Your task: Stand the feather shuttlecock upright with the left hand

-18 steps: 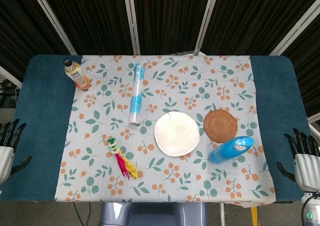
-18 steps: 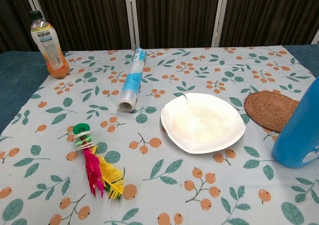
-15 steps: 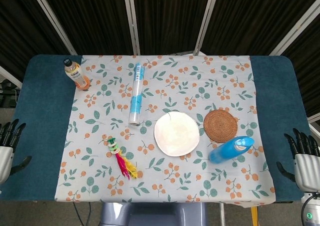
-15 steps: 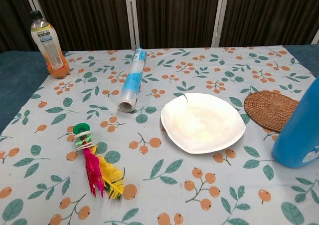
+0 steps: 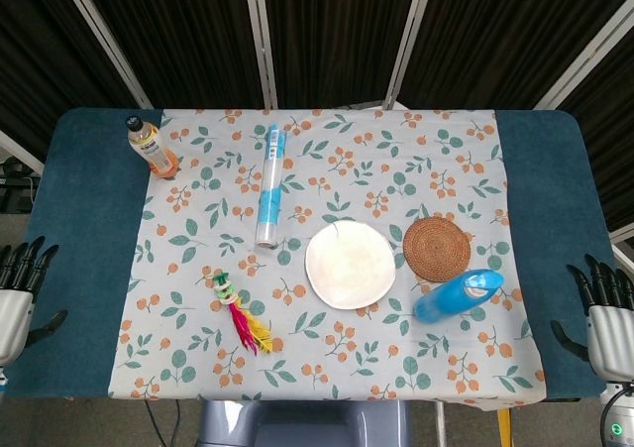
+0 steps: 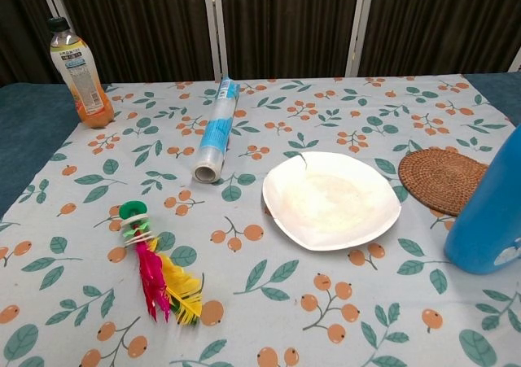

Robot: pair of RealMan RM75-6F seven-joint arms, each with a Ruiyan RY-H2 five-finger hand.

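The feather shuttlecock (image 5: 240,313) lies flat on the floral cloth near the front left, its green base toward the back and its pink and yellow feathers toward the front; the chest view shows the shuttlecock (image 6: 155,267) at lower left. My left hand (image 5: 17,298) hangs beyond the table's left edge, fingers apart, holding nothing, far from the shuttlecock. My right hand (image 5: 606,313) sits off the right edge, fingers spread and empty. Neither hand appears in the chest view.
An orange drink bottle (image 5: 151,147) stands at the back left. A blue film roll (image 5: 268,183) lies lengthwise behind the shuttlecock. A white plate (image 5: 349,265), a woven coaster (image 5: 437,249) and a blue bottle (image 5: 458,295) standing upright fill the right half.
Both hands have drifted slightly to the right in the head view. Nothing on the table has moved.
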